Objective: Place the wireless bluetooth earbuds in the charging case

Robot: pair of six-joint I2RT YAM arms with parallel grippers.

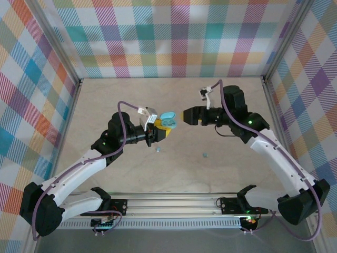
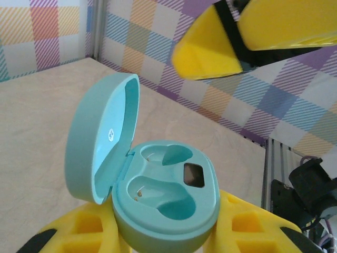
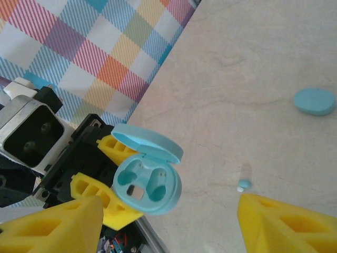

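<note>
- Earbuds (image 1: 158, 150): where are they found, and how is everything set, from left to right?
- On the left, the case (image 2: 158, 216) is pinched by the left gripper (image 1: 160, 132), whose jaws are pressed in on it, and it is held up off the table (image 1: 179, 176). The lid (image 2: 89, 142) is swung open, and both little pockets (image 2: 158, 192) are seen to be empty. Just below the case, one earbud is seen lying on the table. Another is seen further right, well apart from the first. Neither is held. On the right, the right gripper (image 1: 184, 115) is pointed at the case. Its jaws are spread, and nothing is held between them.
- How can an earbud be expected to handle?
- It is likely to be very light, hard and smooth. Because it is so small and round, it could be flicked away, or squeezed out like a pip.
- Where should it be taken hold of?
- It is best pinched softly across its two sides with just the fingertips, so that one end is left free to be slid into a pocket.
</note>
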